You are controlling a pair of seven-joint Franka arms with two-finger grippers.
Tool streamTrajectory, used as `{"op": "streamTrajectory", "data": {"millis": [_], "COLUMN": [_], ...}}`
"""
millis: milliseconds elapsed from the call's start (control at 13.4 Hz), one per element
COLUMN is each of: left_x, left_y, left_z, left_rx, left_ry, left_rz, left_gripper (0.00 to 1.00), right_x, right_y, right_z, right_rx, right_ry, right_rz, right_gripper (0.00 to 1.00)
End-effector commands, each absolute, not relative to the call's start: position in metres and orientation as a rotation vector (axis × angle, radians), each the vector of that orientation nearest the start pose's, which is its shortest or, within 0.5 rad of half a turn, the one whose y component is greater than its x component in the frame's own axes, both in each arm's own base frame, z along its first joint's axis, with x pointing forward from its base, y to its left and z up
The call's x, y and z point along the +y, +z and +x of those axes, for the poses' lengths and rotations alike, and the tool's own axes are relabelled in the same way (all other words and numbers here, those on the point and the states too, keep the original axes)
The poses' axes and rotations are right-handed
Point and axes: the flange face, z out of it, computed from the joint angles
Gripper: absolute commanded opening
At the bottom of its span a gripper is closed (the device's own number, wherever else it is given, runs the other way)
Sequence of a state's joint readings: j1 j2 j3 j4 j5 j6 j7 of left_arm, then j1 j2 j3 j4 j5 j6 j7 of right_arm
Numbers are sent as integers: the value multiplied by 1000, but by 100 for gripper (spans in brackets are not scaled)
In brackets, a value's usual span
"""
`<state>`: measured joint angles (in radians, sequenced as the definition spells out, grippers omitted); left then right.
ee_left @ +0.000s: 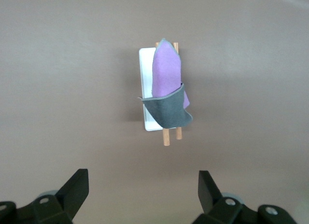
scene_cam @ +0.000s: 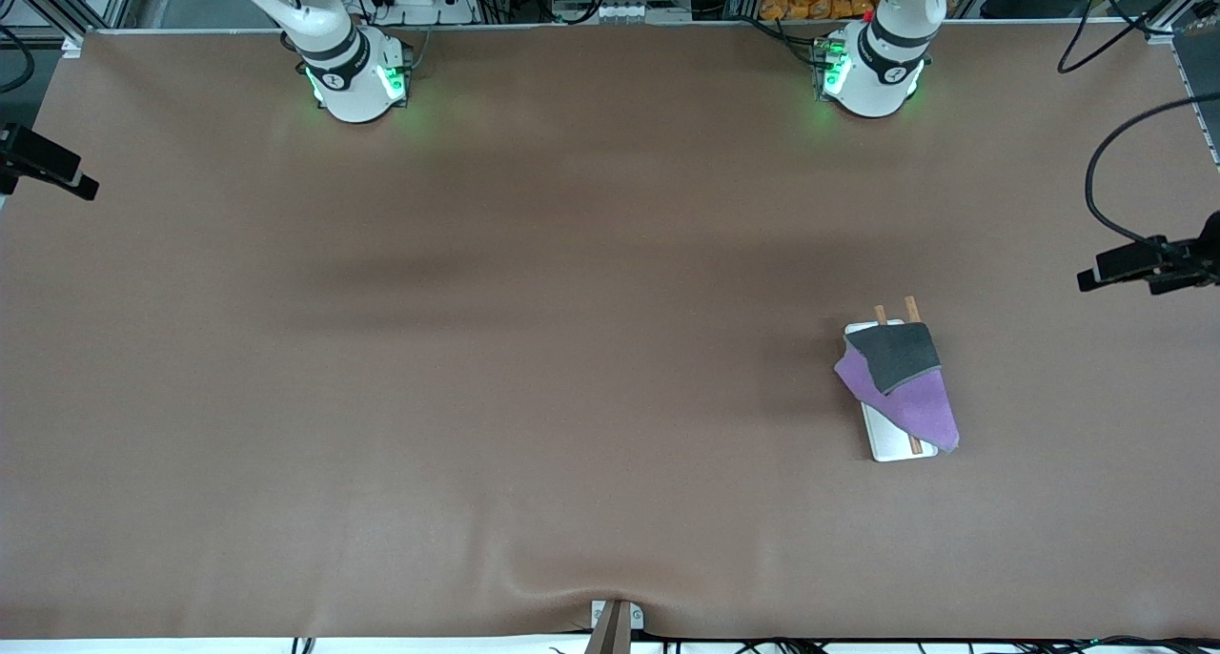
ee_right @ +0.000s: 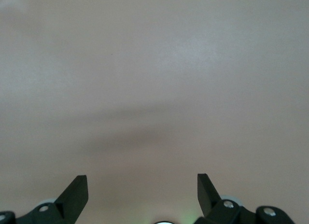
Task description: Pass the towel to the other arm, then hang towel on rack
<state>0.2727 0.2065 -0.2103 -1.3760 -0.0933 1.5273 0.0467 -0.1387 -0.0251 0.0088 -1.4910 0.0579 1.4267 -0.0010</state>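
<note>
Towel (scene_cam: 901, 382): grey-and-purple cloth, draped across the two rods of the rack (scene_cam: 882, 439), toward the left arm's end of the table.
Left gripper (ee_left: 142, 195): spread, empty, high above the rack.
Right gripper (ee_right: 142, 195): spread, empty, over bare tabletop (scene_cam: 477, 349), waiting.
Risk: the drape looks lopsided; its longer purple side could pull it off the rods.

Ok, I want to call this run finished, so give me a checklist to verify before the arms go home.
1. Towel draped over the rack rods: ok.
2. Towel free of both grippers: ok.
3. Left gripper open, above the rack: ok.
4. Right gripper open, holding nothing, over bare table: ok.
5. Rack standing flat on the table: ok.
6. Towel secure against sliding off: cannot tell.
</note>
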Motion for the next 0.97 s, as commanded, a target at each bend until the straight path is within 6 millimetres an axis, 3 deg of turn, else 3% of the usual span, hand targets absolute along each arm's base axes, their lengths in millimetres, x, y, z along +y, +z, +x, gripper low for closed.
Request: {"op": "streamTrajectory", "data": {"millis": [0,149,447,894], "left_x": [25,14,13,-43], "left_y": [624,631,653,673], "left_z": [591,588,584,565], "left_rx": [-38,21,17,48], "left_ry": [17,-2,-65,-115], "left_rz": [-3200,-3154,-3102,-3091], "left_gripper": [100,100,100,100], "right_x": [-65,-71,-75,-79], "right_y": [670,671,675,676], "right_z": [523,522,522,519], "right_rx": [215,234,241,231], "right_ry": [36,33,11,36], "right_rz": [-3083,-3082,-3084,-3148], "right_gripper": [100,100,100,100]}}
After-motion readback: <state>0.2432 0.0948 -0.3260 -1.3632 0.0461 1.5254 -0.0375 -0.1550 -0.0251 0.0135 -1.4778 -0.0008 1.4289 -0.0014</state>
